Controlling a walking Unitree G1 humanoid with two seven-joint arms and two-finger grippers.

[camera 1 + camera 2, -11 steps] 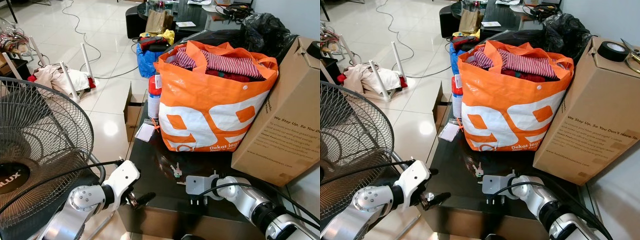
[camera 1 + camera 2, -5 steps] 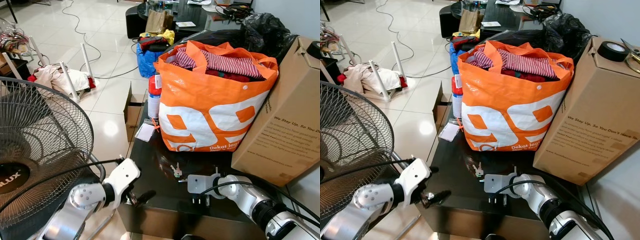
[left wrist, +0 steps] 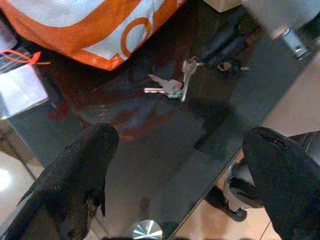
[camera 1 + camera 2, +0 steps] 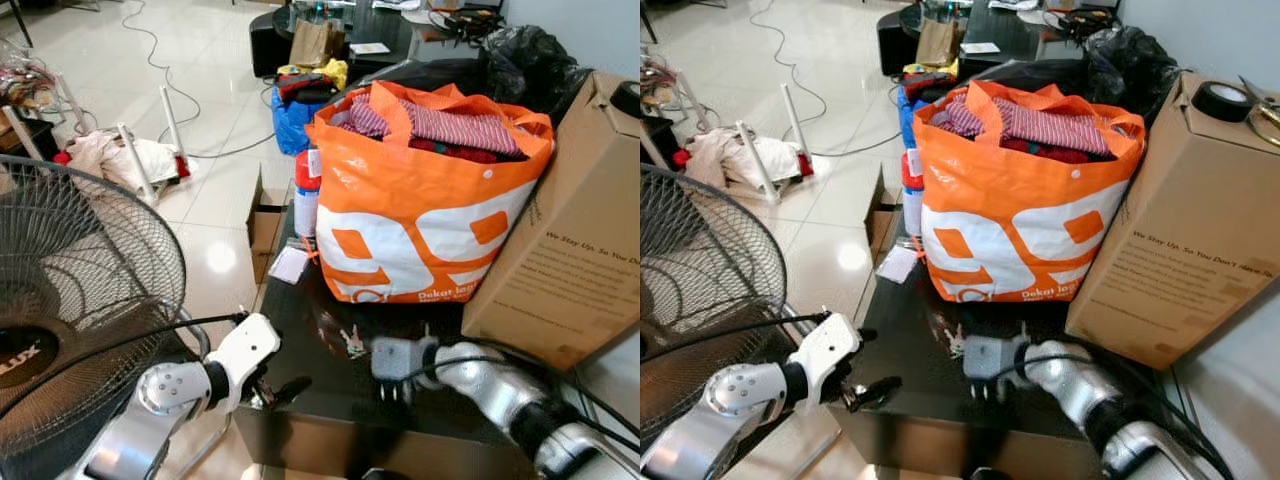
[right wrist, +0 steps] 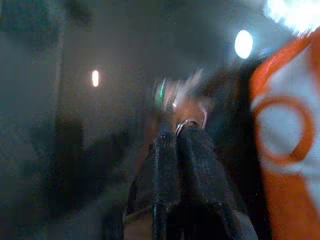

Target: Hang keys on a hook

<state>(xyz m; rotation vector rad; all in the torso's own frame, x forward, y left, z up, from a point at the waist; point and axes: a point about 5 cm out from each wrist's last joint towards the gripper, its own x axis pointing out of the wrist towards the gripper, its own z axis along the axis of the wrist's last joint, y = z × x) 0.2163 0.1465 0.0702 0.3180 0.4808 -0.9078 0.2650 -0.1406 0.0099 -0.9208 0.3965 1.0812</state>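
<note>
A small bunch of keys with a green tag lies on the glossy black table, just in front of the orange bag. My right gripper reaches in from the right and its tips meet the key ring. The black fingers are pressed together there, though that view is blurred. From the left wrist view the keys still rest flat on the table, with the right gripper at their ring. My left gripper hangs open at the table's front left edge, holding nothing.
A full orange shopping bag and a tall cardboard box stand at the back of the table. A standing fan is close on my left. A spray can, a paper slip and floor clutter lie beyond.
My right gripper has moved only slightly, staying close by the keys. The left arm has hardly moved. The view shifted slightly.
</note>
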